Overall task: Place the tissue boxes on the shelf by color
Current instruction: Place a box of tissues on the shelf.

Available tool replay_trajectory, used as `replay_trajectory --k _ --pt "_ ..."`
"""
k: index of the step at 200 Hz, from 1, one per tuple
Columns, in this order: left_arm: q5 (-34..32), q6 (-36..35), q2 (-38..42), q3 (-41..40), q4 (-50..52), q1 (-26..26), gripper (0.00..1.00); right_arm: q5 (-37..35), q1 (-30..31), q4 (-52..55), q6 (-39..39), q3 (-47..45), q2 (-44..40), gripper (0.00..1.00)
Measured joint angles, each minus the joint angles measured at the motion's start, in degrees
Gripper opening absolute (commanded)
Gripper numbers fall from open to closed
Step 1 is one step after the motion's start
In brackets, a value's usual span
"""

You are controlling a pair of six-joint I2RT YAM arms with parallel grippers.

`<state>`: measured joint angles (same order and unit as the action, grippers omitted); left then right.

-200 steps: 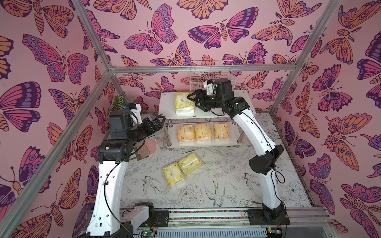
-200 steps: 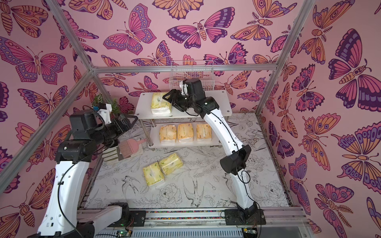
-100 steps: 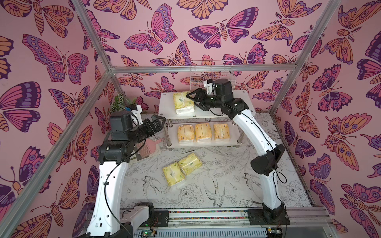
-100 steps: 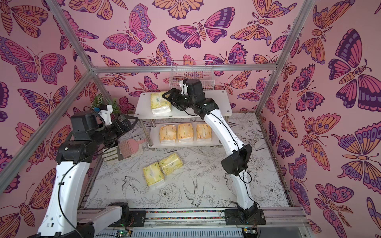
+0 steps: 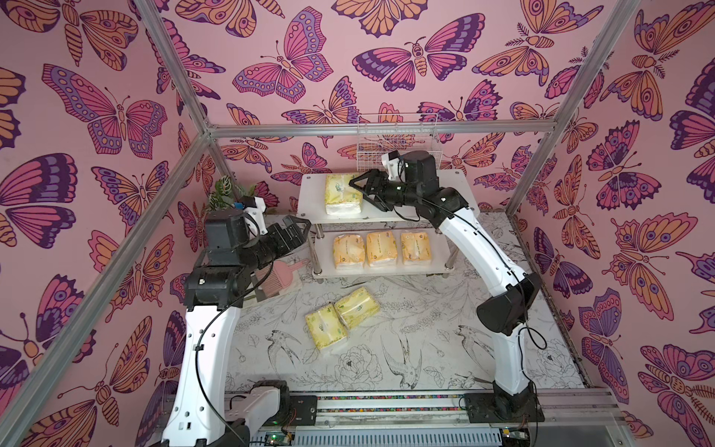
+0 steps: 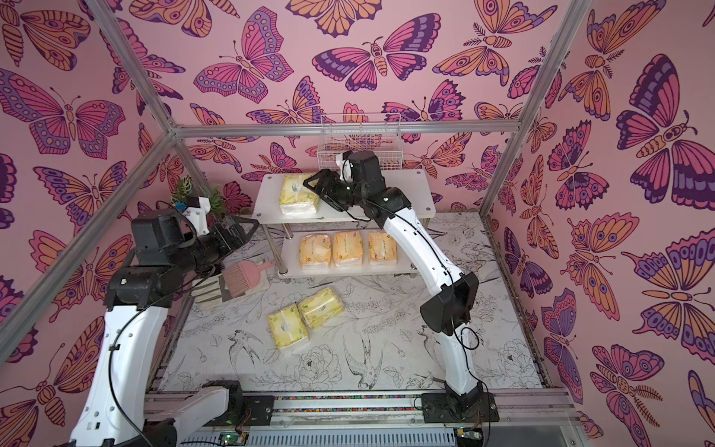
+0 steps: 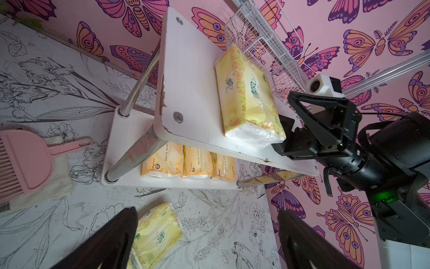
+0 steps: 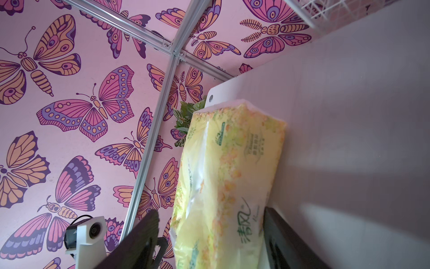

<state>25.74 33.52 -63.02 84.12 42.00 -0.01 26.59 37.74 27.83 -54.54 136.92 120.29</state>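
The shelf stands at the back of the table. One yellow-green tissue box lies on its top board. My right gripper is open astride that pack's near end. In the right wrist view one finger stands clear of the wrap. Three orange tissue boxes sit in a row on the lower board. Two more yellow-green packs lie side by side on the table. My left gripper hovers open and empty left of the shelf.
A pink dustpan and brush lie on a cloth under the left arm. A white wire basket hangs on the back wall just behind the shelf. A small plant stands in the back left corner. Aluminium frame posts run along the walls.
The right gripper's jaws have eased apart slightly around the pack on the top board, and the pack has shifted a touch to the left. The left arm has not moved.
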Motion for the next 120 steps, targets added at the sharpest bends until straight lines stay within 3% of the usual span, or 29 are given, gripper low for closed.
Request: replay_trajectory --k 77,120 --pt "0.02 -0.02 0.33 -0.85 -0.04 0.0 1.0 -4.33 -0.59 1.73 3.04 -2.03 -2.51 0.82" --pt "0.44 -0.02 1.97 -2.47 -0.22 0.0 1.0 -5.38 -0.9 2.56 4.98 -9.33 -8.35 0.82"
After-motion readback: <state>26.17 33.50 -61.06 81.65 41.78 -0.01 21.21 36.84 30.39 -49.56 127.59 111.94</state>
